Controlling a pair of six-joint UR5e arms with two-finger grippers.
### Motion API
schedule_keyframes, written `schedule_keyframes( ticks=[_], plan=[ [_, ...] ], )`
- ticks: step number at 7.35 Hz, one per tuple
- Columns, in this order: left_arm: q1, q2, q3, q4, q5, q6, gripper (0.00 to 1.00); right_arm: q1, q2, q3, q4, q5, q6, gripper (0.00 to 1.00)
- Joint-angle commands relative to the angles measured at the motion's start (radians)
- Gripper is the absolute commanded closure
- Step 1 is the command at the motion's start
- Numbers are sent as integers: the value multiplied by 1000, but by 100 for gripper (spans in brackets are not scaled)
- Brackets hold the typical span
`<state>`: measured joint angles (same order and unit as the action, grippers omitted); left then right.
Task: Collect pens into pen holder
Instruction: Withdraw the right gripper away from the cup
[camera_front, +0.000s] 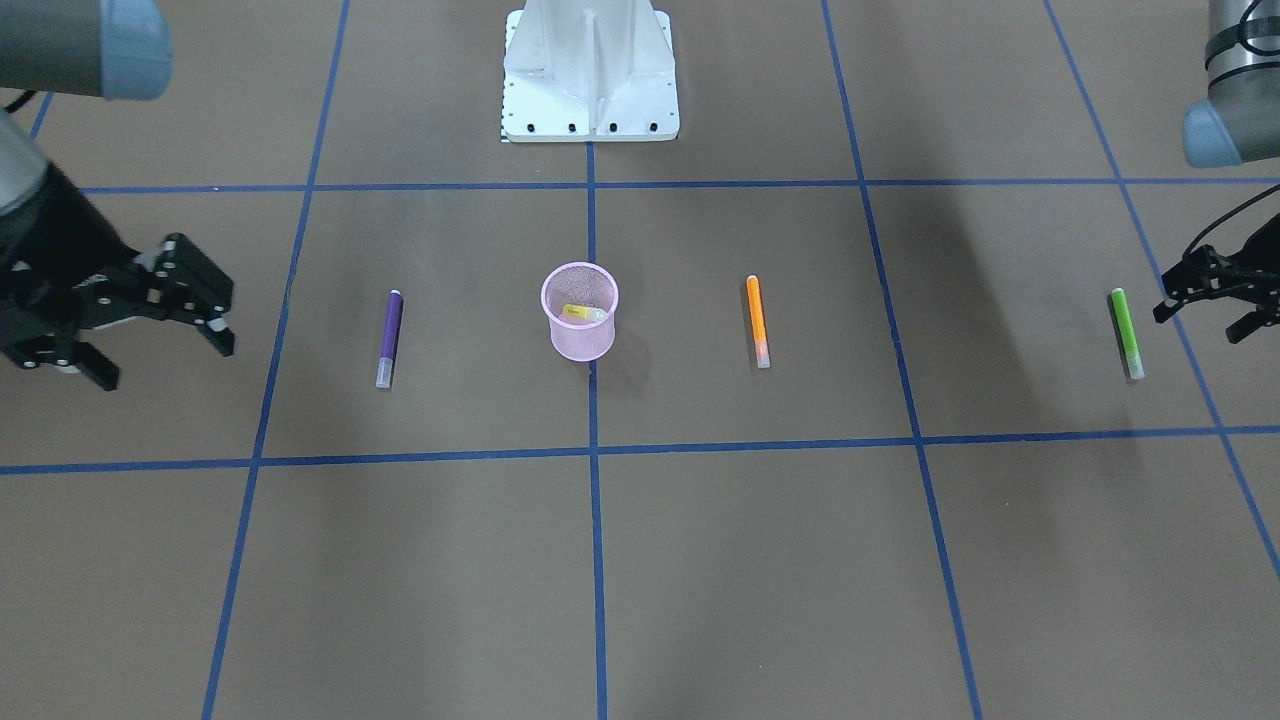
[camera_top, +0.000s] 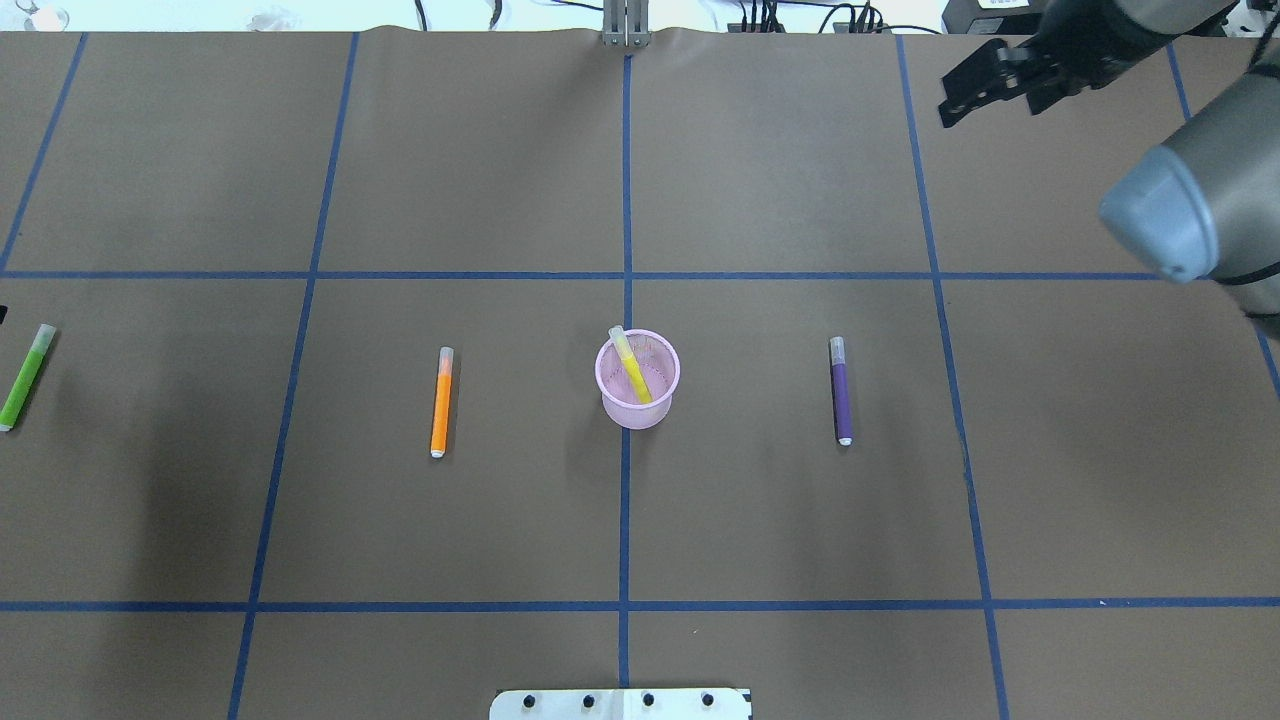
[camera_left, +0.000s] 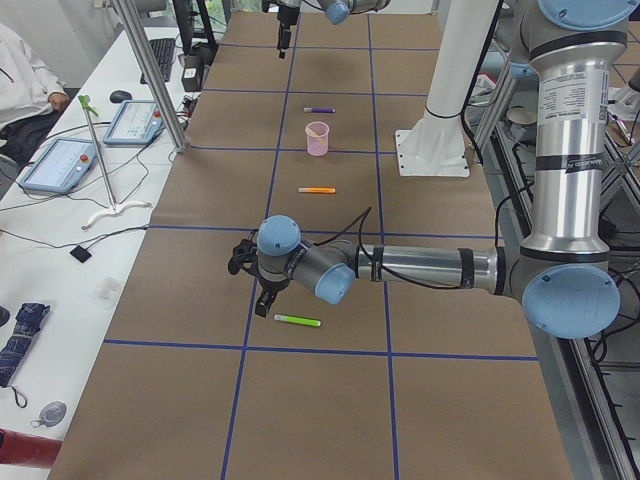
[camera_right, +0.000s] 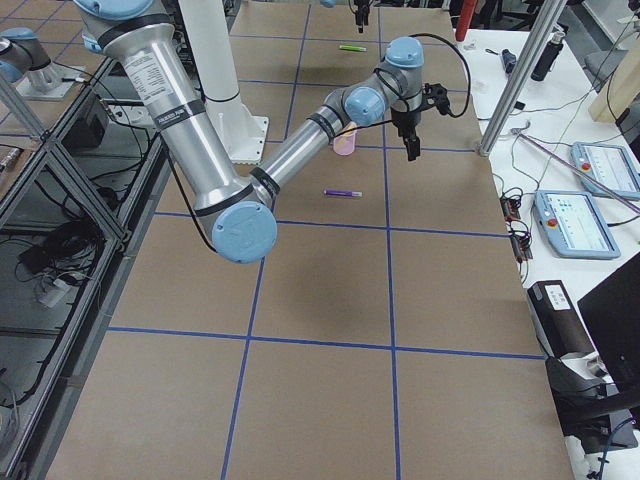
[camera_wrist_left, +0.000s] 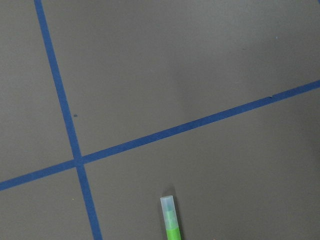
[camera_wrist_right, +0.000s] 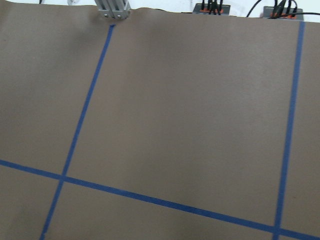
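The pink mesh pen holder (camera_front: 584, 345) stands at the table's middle with the yellow pen (camera_front: 584, 313) leaning inside it. The purple pen (camera_front: 389, 338), orange pen (camera_front: 758, 321) and green pen (camera_front: 1127, 333) lie flat on the brown table, apart in a row. My left gripper (camera_front: 1200, 322) is open and empty, just beside the green pen, whose cap end shows in the left wrist view (camera_wrist_left: 170, 217). My right gripper (camera_front: 160, 358) is open and empty, raised well off to the side of the purple pen (camera_top: 841, 390), beyond it from the holder (camera_top: 630, 415).
The robot's white base (camera_front: 590, 80) stands at the table edge behind the holder. Blue tape lines grid the brown surface. Operator desks with tablets (camera_left: 65, 160) run along the far side. The right arm's elbow (camera_top: 1170, 220) hangs over the table's right part.
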<state>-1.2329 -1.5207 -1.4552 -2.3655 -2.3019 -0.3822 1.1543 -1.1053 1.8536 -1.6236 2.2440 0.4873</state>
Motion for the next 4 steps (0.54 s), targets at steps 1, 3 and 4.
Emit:
schedule_keyframes(
  ticks=[1,3,4],
  plan=[
    [46,-2,59,-66,52,-41,16,111,-68,-2,-68,48,-249,0],
    [79,-1,65,-67,76,-43,25,116,-77,-2,-68,57,-251,0],
    [91,-1,76,-67,94,-43,26,117,-102,-5,-62,57,-256,0]
  ],
)
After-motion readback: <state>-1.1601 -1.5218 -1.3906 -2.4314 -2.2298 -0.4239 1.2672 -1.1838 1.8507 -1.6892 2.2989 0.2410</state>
